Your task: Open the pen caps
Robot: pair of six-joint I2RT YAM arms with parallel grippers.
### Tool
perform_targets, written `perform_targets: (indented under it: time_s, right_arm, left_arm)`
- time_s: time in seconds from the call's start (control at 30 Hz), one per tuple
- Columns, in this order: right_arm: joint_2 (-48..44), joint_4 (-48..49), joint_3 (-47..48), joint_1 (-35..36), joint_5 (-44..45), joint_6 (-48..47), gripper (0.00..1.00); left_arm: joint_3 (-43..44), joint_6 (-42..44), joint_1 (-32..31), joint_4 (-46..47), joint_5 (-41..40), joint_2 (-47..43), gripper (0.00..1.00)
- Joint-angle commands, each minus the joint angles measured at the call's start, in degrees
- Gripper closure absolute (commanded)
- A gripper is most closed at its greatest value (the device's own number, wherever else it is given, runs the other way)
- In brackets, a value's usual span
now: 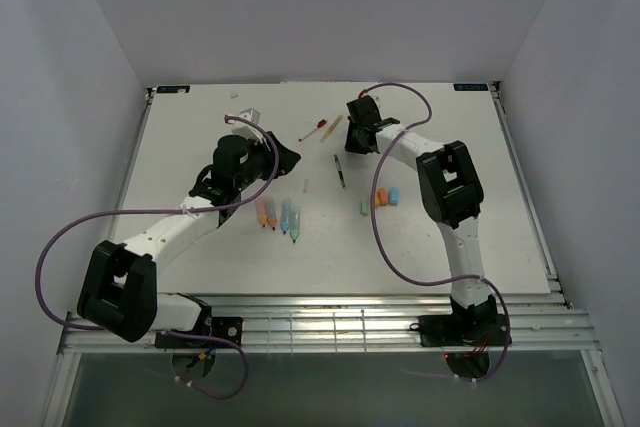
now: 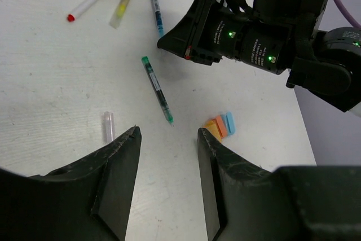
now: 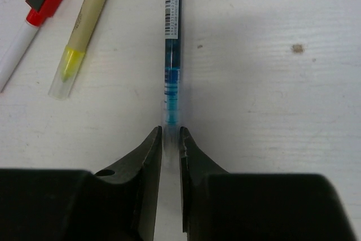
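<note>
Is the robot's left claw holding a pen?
No, the left gripper has its fingers spread apart, with only bare table showing between them.

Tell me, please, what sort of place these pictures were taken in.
Most likely a robotics lab test cell: a left arm and right arm bolted at the near edge of a white table, plain white walls closing it in, and pens with loose caps laid out for handling.
</note>
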Motion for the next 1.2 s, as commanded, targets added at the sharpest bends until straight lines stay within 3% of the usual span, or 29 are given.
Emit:
perform_targets:
  time_s: [0.0, 0.1, 0.17, 0.23, 0.37, 0.67, 0.9, 1.17]
  right_arm:
    - [-2.86, 0.09, -7.50, -0.19, -1.04, 0.78, 0.92]
    - [-4.71, 2.56, -8.39, -0.37, -2.36, -0.97, 0.92]
    - [-5.24, 2.91, -8.39, -0.72, -3.41, -1.76, 0.92]
    - [-7.77, 3.88, -10.75, -0.72, -4.73, -2.03, 0.92]
    - [-15.51, 8.80, -19.71, -0.28, -6.67, -1.33, 0.92]
    - [-30.37, 11.70, -33.85, 0.24, -9.13, -5.02, 0.92]
    - [-45.31, 20.30, -50.38, 1.12, -21.94, -7.31, 0.92]
    - [-58.67, 29.10, -64.46, 4.54, -29.43, -4.67, 0.92]
  left_arm:
    - [0.76, 0.64, -0.14, -3.26, 7.11, -2.53, 0.46]
    - [0.68, -2.34, -0.14, -8.18, 6.86, -6.10, 0.49]
    - [-4.23, -3.93, -0.14, -5.84, 8.61, -10.68, 0.50]
    - [-9.75, -7.70, -0.05, -3.46, 9.84, -17.77, 0.50]
    - [-11.02, -10.61, 0.04, -6.16, 9.67, -22.48, 0.51]
    - [-11.80, -16.23, -0.05, 0.41, 15.65, -15.55, 0.51]
    - [-13.65, -19.75, -0.31, 8.15, 20.48, -9.30, 0.43]
    - [-9.35, -21.77, -1.98, 12.11, 22.07, -1.92, 0.41]
